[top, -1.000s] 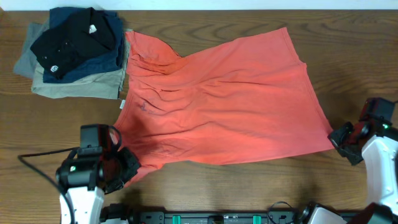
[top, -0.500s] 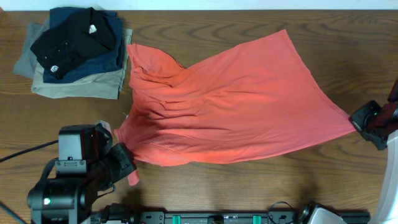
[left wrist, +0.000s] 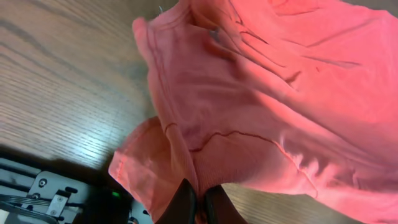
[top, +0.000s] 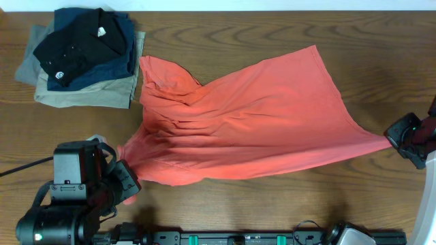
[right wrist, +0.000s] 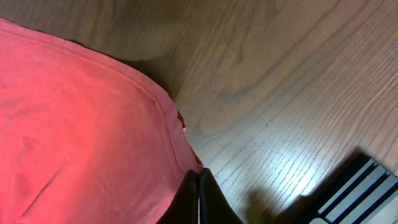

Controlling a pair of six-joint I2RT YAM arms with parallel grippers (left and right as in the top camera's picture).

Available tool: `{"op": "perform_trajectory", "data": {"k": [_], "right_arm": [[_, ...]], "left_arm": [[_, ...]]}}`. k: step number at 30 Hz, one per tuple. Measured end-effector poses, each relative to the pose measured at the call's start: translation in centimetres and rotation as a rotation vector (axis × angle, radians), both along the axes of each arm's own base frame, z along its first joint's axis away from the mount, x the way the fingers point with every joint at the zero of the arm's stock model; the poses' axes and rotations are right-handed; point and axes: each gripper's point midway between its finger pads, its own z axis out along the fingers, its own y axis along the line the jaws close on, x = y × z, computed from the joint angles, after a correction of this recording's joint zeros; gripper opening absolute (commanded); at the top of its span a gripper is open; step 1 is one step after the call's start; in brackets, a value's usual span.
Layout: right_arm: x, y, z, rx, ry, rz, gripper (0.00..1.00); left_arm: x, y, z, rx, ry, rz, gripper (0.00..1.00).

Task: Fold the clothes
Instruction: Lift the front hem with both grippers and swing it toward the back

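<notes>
1. Up off the table, the coral-red T-shirt's near edge has been lifted; the rest is spread mid-table.
2. Left gripper point(top: 125, 177): jaws closed on near-left fabric.
3. Right gripper point(top: 392, 133): jaws pinched on the right corner.
4. Folded garment stack point(top: 82, 58) is set just beside the far-left edge; bare table point(top: 381, 54) is seen far right.

One coral T-shirt point(top: 252, 122), one pile of folded garments point(top: 82, 58), two arms: left arm point(top: 68, 197), right arm point(top: 412, 136).

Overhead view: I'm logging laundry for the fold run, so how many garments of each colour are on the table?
coral-red T-shirt: 1
black folded garment: 1
navy folded garment: 1
khaki folded garment: 1
grey folded garment: 1
Total: 5, as far as the stack's layers show.
</notes>
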Motion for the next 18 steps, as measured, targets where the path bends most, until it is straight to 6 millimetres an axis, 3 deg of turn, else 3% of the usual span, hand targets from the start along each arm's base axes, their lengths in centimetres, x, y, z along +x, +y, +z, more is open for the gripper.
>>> {"op": "perform_trajectory", "data": {"k": [4,8,14,18], "right_arm": [[0.5,-0.3,0.7,-0.021,-0.043,-0.001,0.01],[1.8,-0.1,2.2,-0.032,-0.136,0.029,0.01],[5.0,1.8,3.2,0.021,-0.244,0.154,0.01],[8.8,3.5,3.0,0.036,-0.309,0.255,0.01]], "left_arm": [[0.2,0.4,0.3,0.021,-0.015,0.012,0.06],[2.2,0.7,2.6,0.033,-0.138,0.021,0.06],[6.5,0.8,5.4,0.037,-0.299,0.031,0.06],[11.8,0.7,5.9,0.036,-0.357,0.029,0.06]]}}
